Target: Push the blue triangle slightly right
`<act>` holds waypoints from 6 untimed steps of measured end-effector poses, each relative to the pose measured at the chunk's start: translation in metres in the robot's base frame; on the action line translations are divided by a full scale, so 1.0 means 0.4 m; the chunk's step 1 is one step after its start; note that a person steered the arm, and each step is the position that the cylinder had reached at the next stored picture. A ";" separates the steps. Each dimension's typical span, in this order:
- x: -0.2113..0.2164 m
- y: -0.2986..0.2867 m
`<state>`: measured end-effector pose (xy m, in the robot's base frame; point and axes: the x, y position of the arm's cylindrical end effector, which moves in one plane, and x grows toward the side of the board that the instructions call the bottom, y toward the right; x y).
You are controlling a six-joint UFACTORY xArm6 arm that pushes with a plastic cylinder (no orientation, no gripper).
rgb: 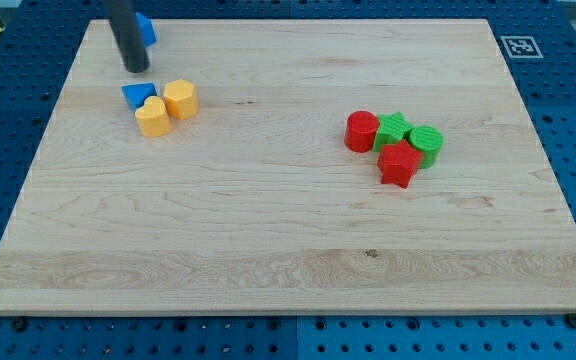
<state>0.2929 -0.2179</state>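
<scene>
Blue triangle block [138,95] of plastic lies in the upper left of the frame on the pale wooden desk [268,220], touching the yellow rounded block [152,117] just below it, with the yellow hexagonal block [180,99] just to its right. My tip [136,69], the lower end of the dark rod, stands just above the blue triangle block in the frame, apart from it by a small gap. A second blue block [147,28], shape unclear, shows partly behind the rod near the desk's top edge. Right of centre sits a tight cluster: a red cylinder [361,131], a green star-like block [393,130], a green cylinder [427,144] and a red block [399,165] below them. No claw is fitted to this arm, so it has no spread or pressed state to tell.
</scene>
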 end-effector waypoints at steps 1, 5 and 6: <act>0.000 -0.003; 0.097 0.082; 0.106 0.082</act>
